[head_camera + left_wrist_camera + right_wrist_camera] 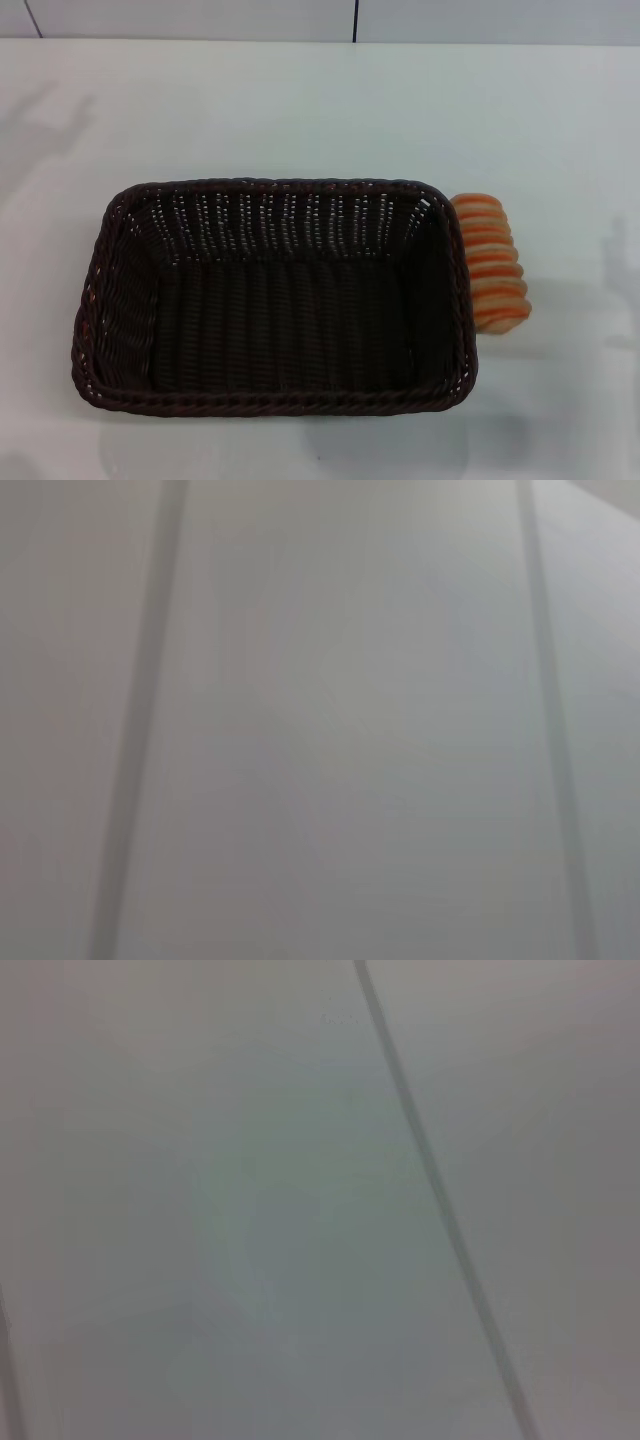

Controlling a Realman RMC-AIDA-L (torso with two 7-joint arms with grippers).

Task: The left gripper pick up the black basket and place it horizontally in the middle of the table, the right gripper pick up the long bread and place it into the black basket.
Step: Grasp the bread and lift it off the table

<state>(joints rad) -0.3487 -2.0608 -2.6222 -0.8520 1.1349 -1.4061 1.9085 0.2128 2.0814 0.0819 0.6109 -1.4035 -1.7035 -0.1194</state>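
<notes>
Black basket [273, 396]: lying lengthwise mid-surface [300, 110] (nothing inside)
Long bread [491, 262]: just beside basket's right rim
Grippers: neither visible, state unknown

Neither arm appears in the head view: no link, wrist or end effector of the left or the right arm enters it from either side. The left wrist view shows none of that arm's own fingers, only a pale blank surface crossed by faint dark lines. The right wrist view is the same, with no part of its end effector visible. Pose and finger state of both arms cannot be told.
</notes>
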